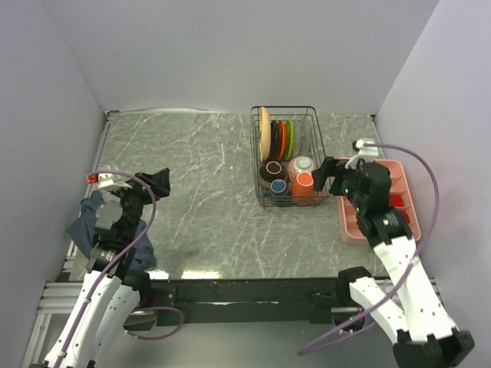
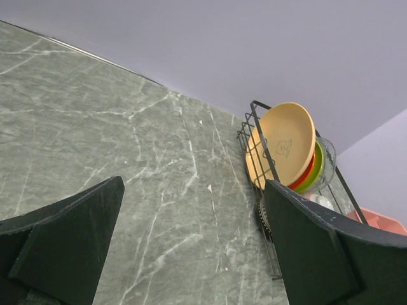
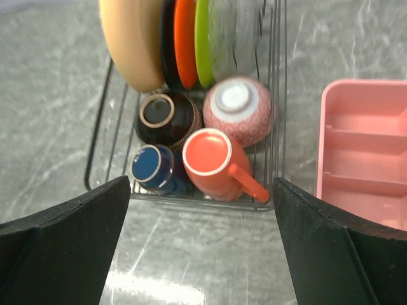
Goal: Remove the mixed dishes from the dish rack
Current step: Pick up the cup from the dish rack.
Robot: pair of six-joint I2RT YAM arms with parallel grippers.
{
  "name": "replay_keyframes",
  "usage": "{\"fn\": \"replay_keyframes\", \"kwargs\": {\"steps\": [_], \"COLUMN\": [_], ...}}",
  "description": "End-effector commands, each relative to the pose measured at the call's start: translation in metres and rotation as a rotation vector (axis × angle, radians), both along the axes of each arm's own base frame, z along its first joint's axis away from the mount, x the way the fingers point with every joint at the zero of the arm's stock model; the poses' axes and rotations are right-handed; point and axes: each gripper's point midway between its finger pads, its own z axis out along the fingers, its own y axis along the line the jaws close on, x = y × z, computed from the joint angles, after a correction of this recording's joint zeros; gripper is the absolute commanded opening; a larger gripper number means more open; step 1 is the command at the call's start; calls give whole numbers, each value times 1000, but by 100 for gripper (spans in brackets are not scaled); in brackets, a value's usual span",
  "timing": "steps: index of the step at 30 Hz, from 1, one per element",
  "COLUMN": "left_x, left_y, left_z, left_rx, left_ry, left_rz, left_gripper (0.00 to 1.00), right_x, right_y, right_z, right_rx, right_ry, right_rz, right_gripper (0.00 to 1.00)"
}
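Rack: the black wire rectangular dish rack [image 1: 254, 157] is standing toward the far right of the grey marbled tabletop [image 1: 199, 192], just beside the pink divided plastic tray [image 3: 325, 146].
Plates: the tan round plate [image 3: 130, 41], dark plate [image 3: 167, 38], orange-red plate [image 3: 185, 38] and green plate [image 3: 203, 38] are standing on edge in its far slots.
Near end: the brown bowl [image 3: 166, 117], speckled bowl [image 3: 238, 111], orange mug [image 3: 213, 162] and small dark-blue cup [image 3: 152, 166] are sitting together.
Right gripper [image 3: 202, 184]: hovering above the mug, fingers spread wide, gripping nothing.
Left gripper [image 2: 194, 184]: hanging over bare tabletop, well apart from the rack, fingers spread wide.

Loaded dish rack [image 1: 255, 165] stands just beside the right hand [image 1: 328, 178]
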Motion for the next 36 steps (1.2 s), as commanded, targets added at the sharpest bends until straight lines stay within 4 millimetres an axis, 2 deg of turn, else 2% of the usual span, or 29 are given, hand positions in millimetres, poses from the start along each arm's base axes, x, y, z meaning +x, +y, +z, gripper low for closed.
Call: {"fn": "replay_keyframes", "kwargs": {"steps": [1, 3, 4, 6, 7, 9, 12, 14, 18, 20, 27, 31, 36], "left_x": [-6, -8, -9, -11, -12, -15, -19, -22, -22, -21, -23, -24, -23], "left_y": [-12, -14, -14, -16, -16, -15, -13, -15, -14, -14, -13, -14, -14], "left_z": [-1, -3, -6, -7, -8, -16, -25, -30, -28, -29, -25, -27, -21], "left_rx": [32, 34, 43, 63, 72, 98, 119, 124, 134, 138, 138, 136, 131], "left_ry": [-5, 3, 12, 12, 13, 40, 55, 54, 26, 24, -10, -8, -34], "left_rz": [-78, -89, -93, -109, -112, -112, -112, -126, -124, -122, -120, -121, -121], "left_gripper": [99, 99, 100, 99, 99, 100, 99, 99, 99, 99, 99, 99, 99], "right_x": [5, 10, 13, 17, 20, 23, 30, 34, 44, 49, 55, 58, 53], "right_y": [6, 9, 11, 16, 19, 31, 42, 44, 46, 46, 44, 53, 87], "right_z": [-21, -25, -34, -32, -39, -38, -51, -54, -66, -66, -82, -70, -62], "right_rx": [-50, -51, -56, -50, -56, -61, -112, -134, -173, -194, -286, -277, -256], "right_ry": [156, 192, 235, 252, 285, 297, 337, 347, 384, 386, 440, 416, 395], "right_rz": [40, 43, 45, 49, 54, 80, 89, 83, 81, 75, 58, 66, 120], "right_gripper": [100, 100, 100, 100, 100, 100, 100, 100, 100, 100, 100, 100, 100]}}
